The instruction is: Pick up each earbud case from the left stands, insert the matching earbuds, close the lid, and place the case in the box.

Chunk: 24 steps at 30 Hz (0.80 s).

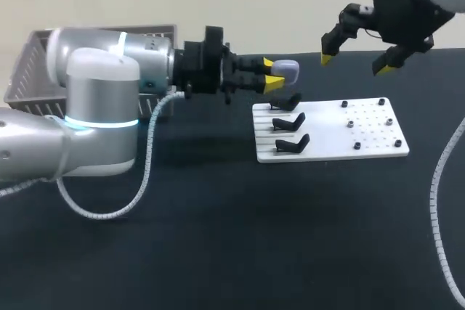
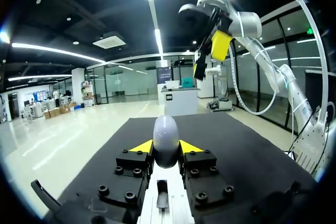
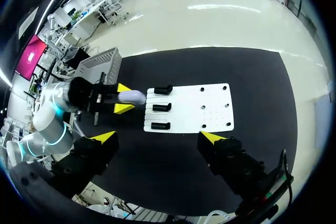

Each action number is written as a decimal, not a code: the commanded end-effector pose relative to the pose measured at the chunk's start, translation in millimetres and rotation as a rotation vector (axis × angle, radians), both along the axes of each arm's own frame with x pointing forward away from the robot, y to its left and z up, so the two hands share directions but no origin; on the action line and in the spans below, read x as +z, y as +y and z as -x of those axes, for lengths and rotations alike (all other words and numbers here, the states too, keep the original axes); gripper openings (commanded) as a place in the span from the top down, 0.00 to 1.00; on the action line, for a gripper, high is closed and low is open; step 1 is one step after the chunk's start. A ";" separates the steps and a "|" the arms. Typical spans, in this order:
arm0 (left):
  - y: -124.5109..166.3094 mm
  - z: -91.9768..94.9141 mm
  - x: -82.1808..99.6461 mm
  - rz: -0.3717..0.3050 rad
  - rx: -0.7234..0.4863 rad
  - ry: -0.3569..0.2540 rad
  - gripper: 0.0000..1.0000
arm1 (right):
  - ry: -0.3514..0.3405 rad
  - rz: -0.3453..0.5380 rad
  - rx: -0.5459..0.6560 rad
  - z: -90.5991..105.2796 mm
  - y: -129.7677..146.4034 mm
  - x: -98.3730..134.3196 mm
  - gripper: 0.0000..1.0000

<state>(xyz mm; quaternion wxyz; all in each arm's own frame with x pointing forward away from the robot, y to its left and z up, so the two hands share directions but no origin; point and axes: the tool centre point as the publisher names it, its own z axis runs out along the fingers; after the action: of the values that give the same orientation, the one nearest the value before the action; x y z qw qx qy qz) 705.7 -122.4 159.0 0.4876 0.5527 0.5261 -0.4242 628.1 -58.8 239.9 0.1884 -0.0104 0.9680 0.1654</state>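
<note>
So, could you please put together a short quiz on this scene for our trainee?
1. How many black stands sit on the white plate?
2. True or false: the left claw is shut on the earbud case.
3. The right claw is: A) shut on a stand; B) open, in the air, holding nothing; C) shut on the earbud case.

Key: 1. three; 2. true; 3. B.
</note>
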 end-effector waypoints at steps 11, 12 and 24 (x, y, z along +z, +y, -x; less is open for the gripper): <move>104.4 17.0 52.4 -0.140 0.406 -0.138 1.00 | -0.106 -0.010 -0.037 3.4 -0.9 -1.7 0.00; 117.1 13.6 55.1 -0.166 0.442 -0.154 1.00 | -0.106 -0.010 -0.037 3.4 -0.9 -1.7 0.00; 248.6 -52.5 27.3 -0.360 0.711 -0.113 1.00 | -0.106 -0.010 -0.037 3.4 -0.9 -1.7 0.00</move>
<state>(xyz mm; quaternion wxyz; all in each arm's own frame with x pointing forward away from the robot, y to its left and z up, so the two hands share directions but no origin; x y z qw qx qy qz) 759.3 104.1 190.5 0.5051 0.4654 0.7152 -0.1292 626.8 -59.5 239.9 0.2367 -0.0022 0.9573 0.1658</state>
